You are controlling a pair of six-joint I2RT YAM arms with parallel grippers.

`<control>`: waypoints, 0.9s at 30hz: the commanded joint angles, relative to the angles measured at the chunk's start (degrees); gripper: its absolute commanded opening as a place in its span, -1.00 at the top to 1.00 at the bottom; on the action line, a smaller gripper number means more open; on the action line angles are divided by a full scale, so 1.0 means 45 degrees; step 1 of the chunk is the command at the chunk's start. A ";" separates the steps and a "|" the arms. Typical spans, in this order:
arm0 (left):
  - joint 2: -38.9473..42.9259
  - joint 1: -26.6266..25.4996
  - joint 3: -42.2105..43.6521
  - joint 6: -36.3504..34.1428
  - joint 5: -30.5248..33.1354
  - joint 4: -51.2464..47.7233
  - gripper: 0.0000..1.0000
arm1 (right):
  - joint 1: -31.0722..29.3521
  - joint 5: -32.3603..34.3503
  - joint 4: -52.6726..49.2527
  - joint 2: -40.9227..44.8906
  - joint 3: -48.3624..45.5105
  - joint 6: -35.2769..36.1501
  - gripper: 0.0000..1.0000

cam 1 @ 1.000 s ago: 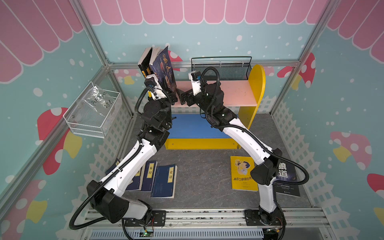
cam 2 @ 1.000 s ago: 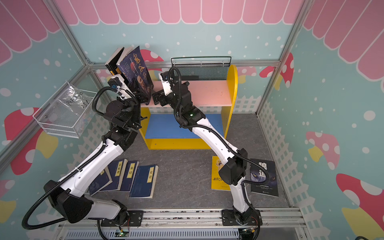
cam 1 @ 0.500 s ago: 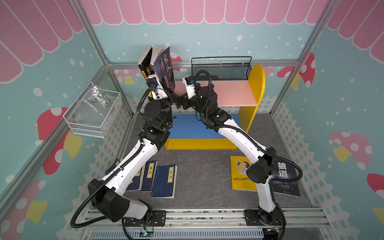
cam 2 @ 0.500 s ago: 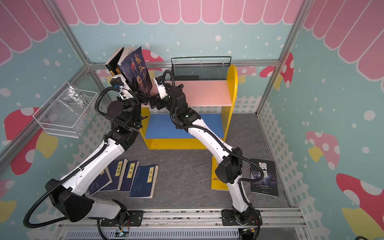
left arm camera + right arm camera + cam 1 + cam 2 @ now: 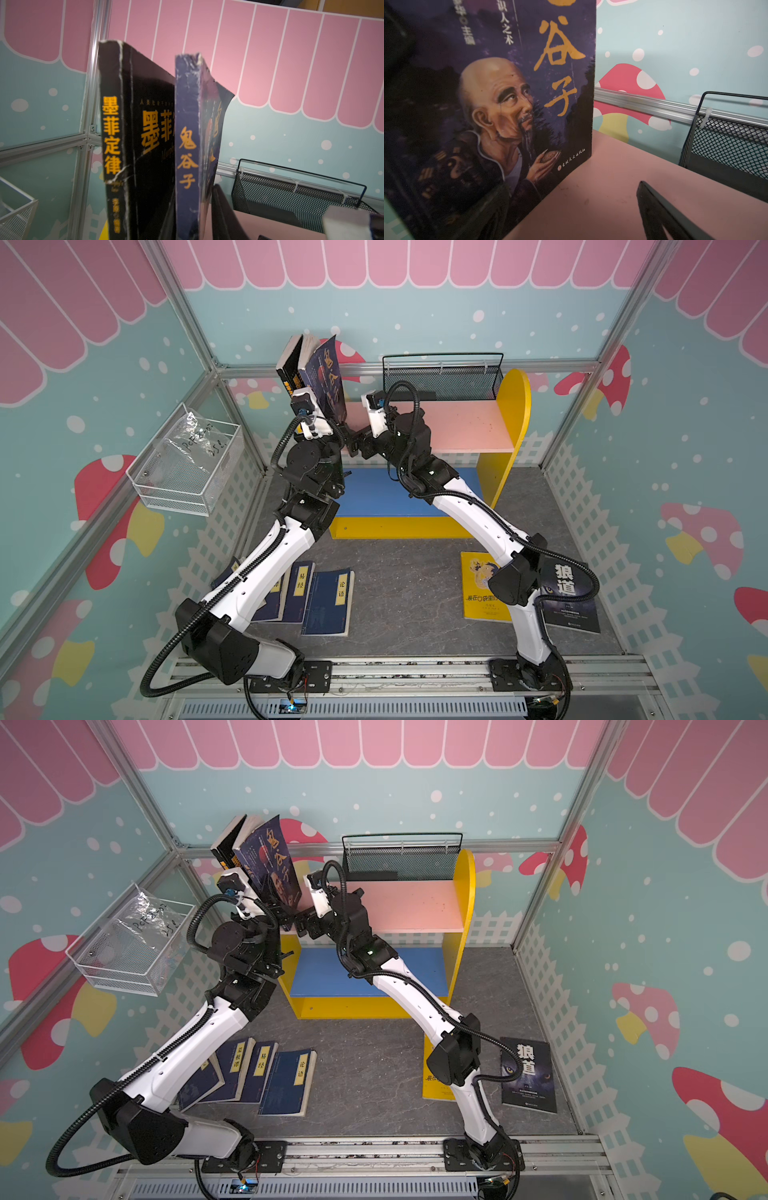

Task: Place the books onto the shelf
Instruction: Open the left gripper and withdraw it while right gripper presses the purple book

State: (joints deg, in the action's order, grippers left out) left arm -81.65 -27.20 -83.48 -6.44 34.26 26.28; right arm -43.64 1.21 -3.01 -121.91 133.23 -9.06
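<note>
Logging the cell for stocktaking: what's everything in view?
shelf: one, yellow, pink and blue, rear.
black book: one, upright, pink board left end.
portrait book: one, dark, upright beside it.
navy books: four, yellow labels, floor left.
yellow book: one, floor right.
wolf book: one, black, floor right.
mesh basket: one, black, at pink board's rear.
wire basket: one, white, left wall.
left gripper: one, black, astride portrait book.
right gripper: one, black, open, beside it.

Left gripper (image 5: 340, 430) beside splayed right gripper (image 5: 355, 443)
</note>
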 commanded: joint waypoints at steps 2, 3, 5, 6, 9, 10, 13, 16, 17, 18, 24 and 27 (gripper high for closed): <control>0.0436 -0.0088 0.0073 -0.0171 -0.0094 0.0449 0.29 | -0.0176 -0.0346 -0.0093 -0.0690 0.0428 -0.0387 -0.95; 0.0463 -0.0088 0.0095 -0.0154 -0.0075 0.0419 0.25 | -0.0184 -0.0348 -0.0094 -0.0750 0.0481 -0.0442 -0.95; 0.0553 -0.0104 0.0168 -0.0149 -0.0070 0.0382 0.16 | -0.0183 -0.0367 -0.0094 -0.0813 0.0512 -0.0517 -0.95; 0.0630 -0.0108 0.0240 -0.0148 -0.0083 0.0407 0.13 | -0.0186 -0.0333 -0.0094 -0.0846 0.0511 -0.0544 -0.95; 0.0832 -0.0108 0.0404 -0.0191 -0.0094 0.0411 0.06 | -0.0198 -0.0270 -0.0067 -0.0932 0.0511 -0.0675 -0.95; 0.0899 -0.0108 0.0441 -0.0190 -0.0075 0.0425 0.05 | -0.0204 -0.0279 -0.0055 -0.0956 0.0516 -0.0720 -0.95; 0.1253 -0.0146 0.0682 -0.0170 -0.0074 0.0465 0.01 | -0.0203 -0.0324 -0.0055 -0.1044 0.0511 -0.0818 -0.95; 0.1834 -0.0205 0.0943 -0.0114 0.0004 0.0430 -0.02 | -0.0205 -0.0289 -0.0077 -0.1131 0.0511 -0.0894 -0.95; 0.2127 -0.0225 0.1082 -0.0093 -0.0006 0.0402 -0.04 | -0.0205 -0.0304 -0.0074 -0.1183 0.0511 -0.0918 -0.95; 0.2441 -0.0225 0.1208 -0.0041 -0.0016 0.0334 -0.08 | -0.0205 -0.0295 -0.0074 -0.1215 0.0511 -0.0935 -0.95; 0.4557 -0.0205 0.1238 0.0547 0.0492 -0.2071 -0.32 | -0.0205 -0.0346 -0.0132 -0.1342 0.0512 -0.1109 -0.95; 0.5537 -0.0161 0.1169 0.0962 0.0679 -0.3626 -0.38 | -0.0205 -0.0335 -0.0169 -0.1310 0.0511 -0.1204 -0.94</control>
State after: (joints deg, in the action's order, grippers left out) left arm -59.92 -27.99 -77.82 -3.99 35.48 17.96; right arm -43.88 0.54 0.47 -124.62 135.63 -11.84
